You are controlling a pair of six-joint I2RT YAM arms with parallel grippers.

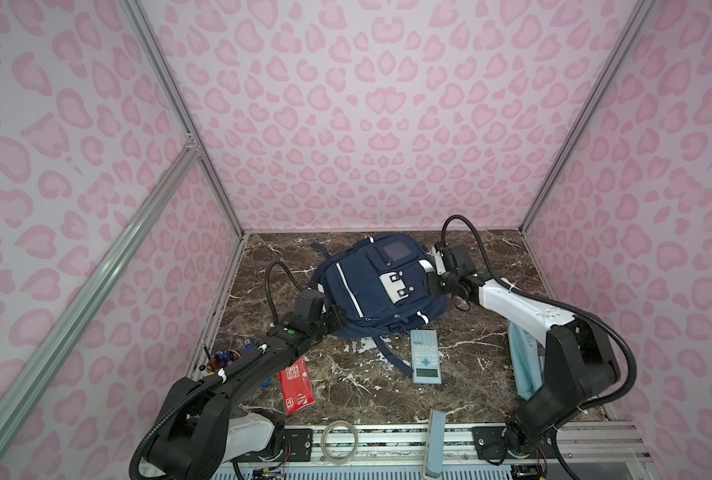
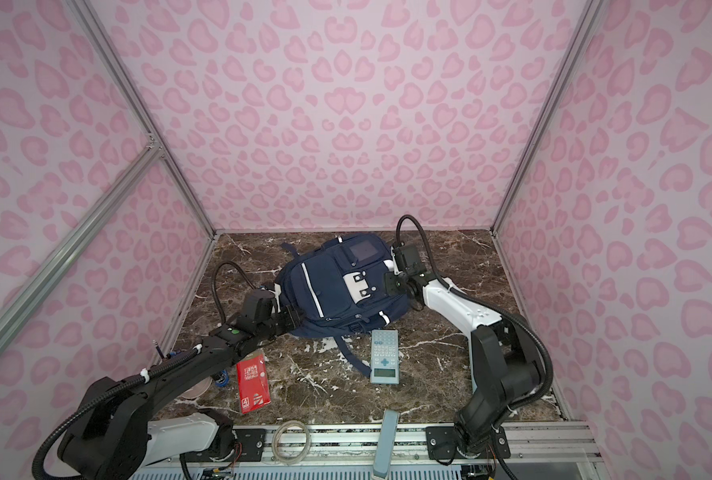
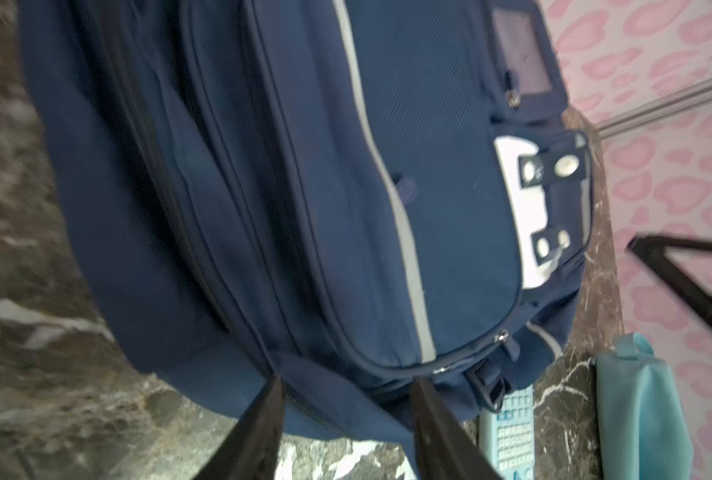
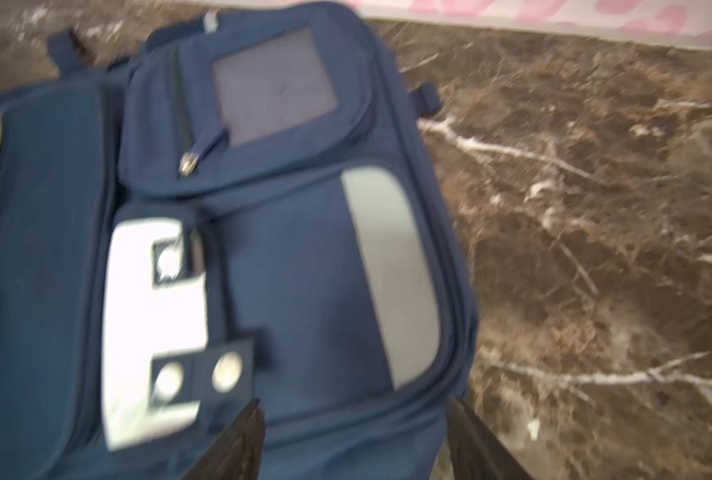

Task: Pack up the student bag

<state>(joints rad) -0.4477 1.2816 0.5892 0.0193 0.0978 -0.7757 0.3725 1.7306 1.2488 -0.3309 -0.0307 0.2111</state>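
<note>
One student bag (image 1: 370,286) lies at the desk's (image 1: 483,365) centre-back, its long axis roughly eleven-to-five. Left jaws stand parted at its seven o'clock corner and right jaws parted at its three o'clock edge, equally near. Both look released, though blur hinders. Loose: one red booklet (image 1: 297,386), one calculator (image 1: 426,357), one blue pouch (image 1: 526,374).

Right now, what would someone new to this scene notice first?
The navy student bag lies flat on the marble table, with the left gripper and right gripper at opposite edges, jaws apart. Nearer the front lie a pale blue calculator and a red booklet; pink leopard-print walls surround it all.
</note>
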